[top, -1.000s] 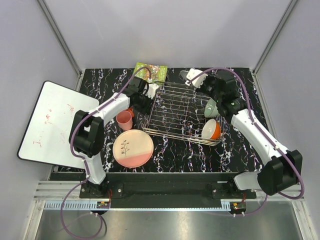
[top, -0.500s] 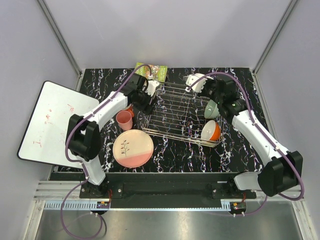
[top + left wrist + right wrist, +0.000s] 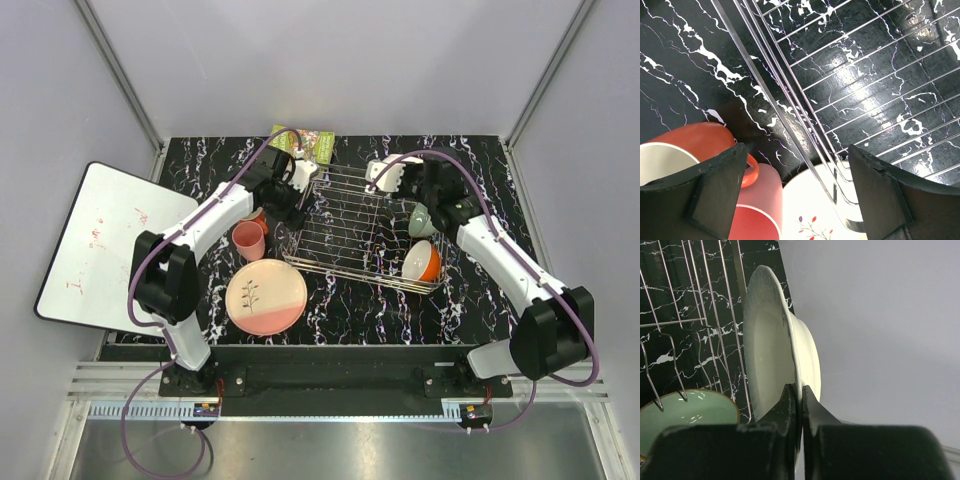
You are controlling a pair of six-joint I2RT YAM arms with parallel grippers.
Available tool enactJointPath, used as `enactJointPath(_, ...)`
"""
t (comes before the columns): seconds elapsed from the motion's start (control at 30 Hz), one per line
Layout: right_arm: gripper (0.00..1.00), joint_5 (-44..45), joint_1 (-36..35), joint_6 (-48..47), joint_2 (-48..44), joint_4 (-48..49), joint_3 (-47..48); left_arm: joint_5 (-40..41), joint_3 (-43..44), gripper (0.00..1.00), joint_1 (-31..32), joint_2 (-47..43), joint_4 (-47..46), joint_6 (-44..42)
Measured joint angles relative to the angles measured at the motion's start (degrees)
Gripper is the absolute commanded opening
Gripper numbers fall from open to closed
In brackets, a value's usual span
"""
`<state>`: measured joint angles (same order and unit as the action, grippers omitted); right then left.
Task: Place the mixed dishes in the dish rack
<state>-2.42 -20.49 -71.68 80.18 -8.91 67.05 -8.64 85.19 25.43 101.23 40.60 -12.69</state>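
The dish rack (image 3: 350, 225) is a silver wire rack in the middle of the table. A pale green bowl (image 3: 420, 218) and an orange-sided cream bowl (image 3: 425, 262) lie in its right end. My right gripper (image 3: 800, 392) is shut on the rim of a white plate (image 3: 770, 355), held on edge above the rack's far right corner (image 3: 383, 168). My left gripper (image 3: 800, 195) stands open astride the rack's left rim (image 3: 790, 135), holding nothing. Two cups (image 3: 249, 240) (image 3: 690, 145) and the pink-and-cream plate (image 3: 266, 296) rest on the table left of the rack.
A green book (image 3: 305, 142) lies just behind the rack's far left corner. A white board with red scribbles (image 3: 105, 250) overhangs the table's left edge. Grey walls close in the back and both sides.
My left gripper has opened wide at the rack's left rim. The right arm has lowered the white plate over the rack's far right corner.
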Motion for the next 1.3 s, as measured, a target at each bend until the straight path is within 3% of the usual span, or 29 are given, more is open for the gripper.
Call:
enactJointPath(0.6,0.00,-0.22,0.04,-2.40,0.87,0.20,-1.14,0.04,0.00,0.84,-0.44,0.00,0.04,0.00)
enactJointPath(1.3,0.00,-4.79,0.39,2.38,-2.84,-3.02,-1.11,0.07,0.00,0.84,-0.44,0.00,0.04,0.04)
